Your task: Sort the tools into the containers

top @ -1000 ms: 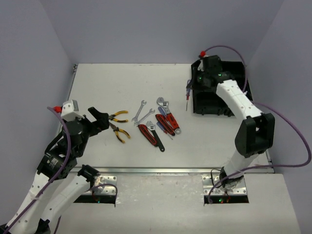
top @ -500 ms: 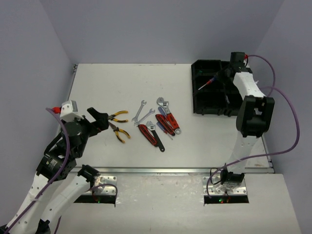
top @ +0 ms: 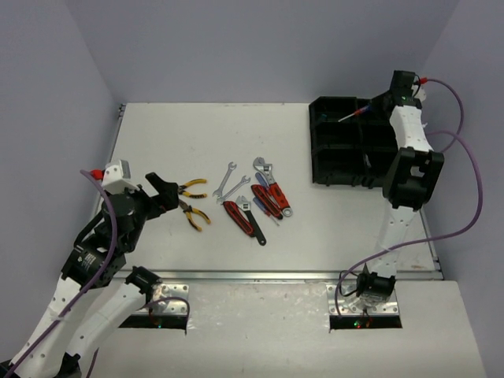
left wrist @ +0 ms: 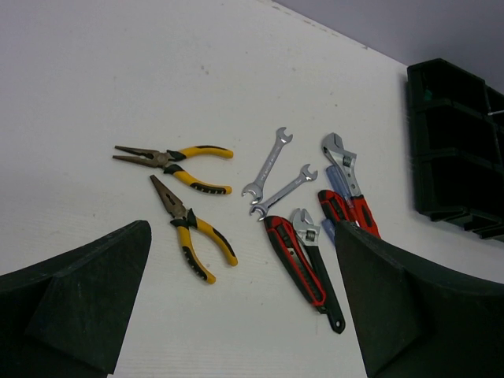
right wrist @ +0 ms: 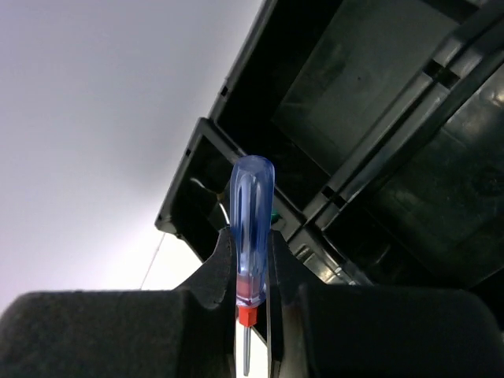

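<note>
Two black fingers of the right gripper [right wrist: 252,272] are pressed in on a small screwdriver [right wrist: 250,206] with a clear blue plastic handle, a red collar and a thin silver shaft. The handle is pinched near its collar end: its rounded butt is seen projecting past the fingertips, while the collar and shaft are lodged back between the fingers. Just beyond the fingertips the black plastic organiser tray [right wrist: 370,150] is seen, divided by ribbed walls into rectangular compartments. From above, the screwdriver is shown slanted over the tray's far row; whether it is touching the tray cannot be told.

The left gripper [top: 160,190] is held above the white table [left wrist: 94,79] with its fingers spread wide. Ahead of it the other tools are laid out flat. Nearest its left finger, one pair of yellow-handled needle-nose pliers [left wrist: 169,160] is found, with a second pair [left wrist: 189,228] just beside it, one with its nose slightly open, the other with its nose closed. Straight ahead, two silver open-ended wrenches [left wrist: 268,164] are set side by side, nearly parallel. Toward its right finger, a red-handled adjustable wrench, a black-handled one [left wrist: 323,287], red utility knives and blue-handled screwdrivers are bunched together, touching. The tray is placed well beyond the right finger, apart from the bunch.
</note>
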